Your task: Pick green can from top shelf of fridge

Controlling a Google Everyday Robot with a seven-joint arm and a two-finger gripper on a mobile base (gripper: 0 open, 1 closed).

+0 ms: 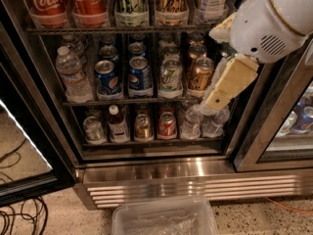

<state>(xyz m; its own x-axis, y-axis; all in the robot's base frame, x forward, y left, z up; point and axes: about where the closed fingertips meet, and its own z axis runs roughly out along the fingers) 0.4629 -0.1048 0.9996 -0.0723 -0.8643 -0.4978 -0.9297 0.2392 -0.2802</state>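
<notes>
The fridge point(156, 173) stands open before me. On its top shelf point(122, 29) the green can point(131, 4) stands upright in a clear tray, third from the left, with its top cut off by the frame edge. Two red Coca-Cola cans point(88, 1) are to its left and a gold can point(171, 4) to its right. My gripper point(222, 89) hangs from the white arm housing point(271, 21) at the upper right, in front of the right end of the middle shelf. It is below and to the right of the green can and holds nothing that I can see.
The middle rack holds blue Pepsi cans point(140, 77), a water bottle point(73, 72), a shorter green-white can point(171, 77) and a bronze can point(200, 75). Small cans and bottles fill the bottom rack. The open glass door point(22, 151) is at left, a clear plastic bin point(164, 219) on the floor, cables point(19, 219) at lower left.
</notes>
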